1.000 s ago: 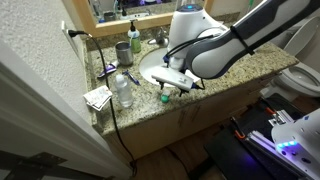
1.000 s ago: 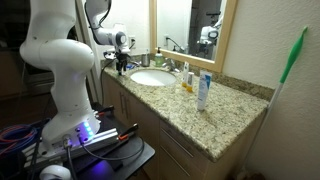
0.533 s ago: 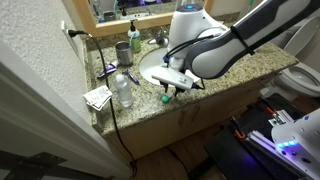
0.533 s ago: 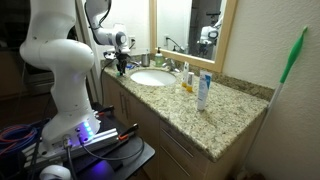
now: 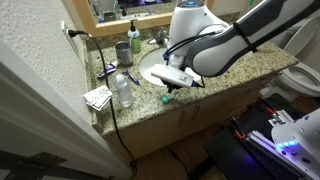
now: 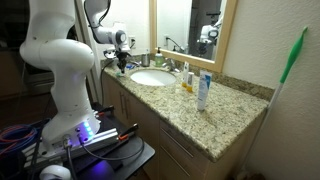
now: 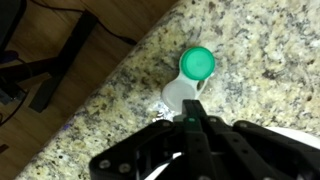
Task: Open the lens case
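Your tool (image 7: 190, 120) has its fingers drawn together, tips down on the white cap of the lens case (image 7: 193, 72); they do not pinch it. The case lies flat on the granite table (image 7: 265, 60) near the edge, with its green cap on the far side from the tool.

You're holding the arm (image 5: 235, 42) bent low, and its gripper (image 7: 190, 120) is pointing down, jaws pressed together.
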